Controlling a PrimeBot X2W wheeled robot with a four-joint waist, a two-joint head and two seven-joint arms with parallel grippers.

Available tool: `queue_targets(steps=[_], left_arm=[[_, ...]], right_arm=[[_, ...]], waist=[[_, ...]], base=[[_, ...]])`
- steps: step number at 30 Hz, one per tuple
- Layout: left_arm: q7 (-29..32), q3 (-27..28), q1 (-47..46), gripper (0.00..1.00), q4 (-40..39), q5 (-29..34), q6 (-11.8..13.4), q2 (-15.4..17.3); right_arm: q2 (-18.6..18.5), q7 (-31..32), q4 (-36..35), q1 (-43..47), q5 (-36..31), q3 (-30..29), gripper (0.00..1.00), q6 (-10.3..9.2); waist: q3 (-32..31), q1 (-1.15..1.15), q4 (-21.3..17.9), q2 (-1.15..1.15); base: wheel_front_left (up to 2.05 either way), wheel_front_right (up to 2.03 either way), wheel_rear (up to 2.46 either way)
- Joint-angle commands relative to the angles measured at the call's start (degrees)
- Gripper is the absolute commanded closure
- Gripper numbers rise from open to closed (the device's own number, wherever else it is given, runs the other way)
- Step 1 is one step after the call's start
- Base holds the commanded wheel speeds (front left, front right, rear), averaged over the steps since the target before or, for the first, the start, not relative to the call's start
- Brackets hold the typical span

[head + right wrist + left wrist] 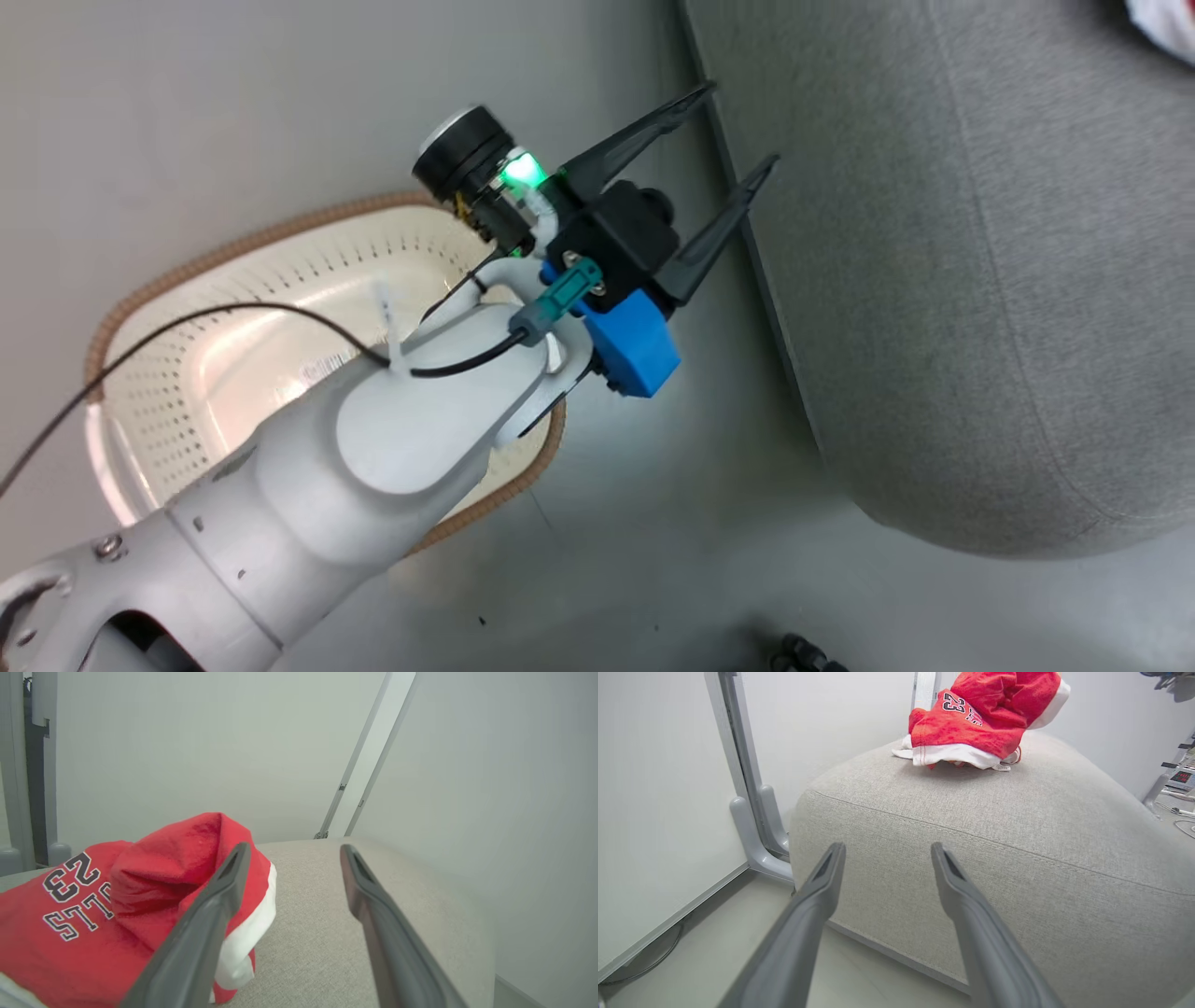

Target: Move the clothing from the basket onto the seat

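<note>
Left gripper: in the head view the left gripper (pixel 742 126) sits just above centre on a pale forearm that rises from the lower left. Its two dark fingers are spread wide and there is nothing between them.
Left gripper, own view: the fingers (pixel 817 896) rise from the bottom edge with a broad gap, and the tips are short of the seat's near side.
Right gripper: the right gripper (pixel 295 848) is spread just as wide and is empty. In its own view its left finger (pixel 210 919) crosses in front of the red cloth. I cannot tell whether it touches the cloth.
Clothing: the clothing (pixel 93 914) is a crumpled red heap with white trim and a "23". It lies on the seat in the lower left of the right wrist view, and top centre in the left wrist view (pixel 971 723).
Seat: the seat (pixel 980 280) is a large grey cushion. It takes the right half of the head view and the middle and right of the left wrist view (pixel 1017 858).
Basket: the basket (pixel 280 280) is at centre left of the head view, on the floor (pixel 653 523), partly under the forearm. The part of its inside that shows is bare, and it stands apart from the seat.
Behind: a grey post (pixel 747 793) stands at the left of the left wrist view, beside the seat's corner.
</note>
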Motion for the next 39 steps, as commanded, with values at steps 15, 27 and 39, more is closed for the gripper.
queue_targets(steps=[15, 27, 39], left_arm=[[-0.4, 22.9, 19.8, 0.0, -8.5, 2.1, 4.3, 4.3], [-0.4, 42.8, 38.9, 0.0, -13.5, 5.7, 4.1, 4.5], [-0.4, 54.5, 52.6, 0.0, -15.6, 12.6, -0.6, -0.5]], right_arm=[[2.0, 0.0, -10.3, 8.9, -0.2, 15.7, 0.0, -0.03], [8.4, 0.0, -10.3, 14.4, -1.1, 29.3, 0.0, -0.04], [13.7, 0.0, -8.9, 21.6, 0.1, 35.2, 0.0, -0.03]], waist=[[-22.4, 0.0, 9.2, 0.0], [-33.7, 0.0, 15.8, 0.0], [-40.0, 0.0, 20.4, 0.0]], base=[[0.0, 0.0, 0.0], [0.0, 0.0, 0.0], [0.0, 0.0, 0.0]])
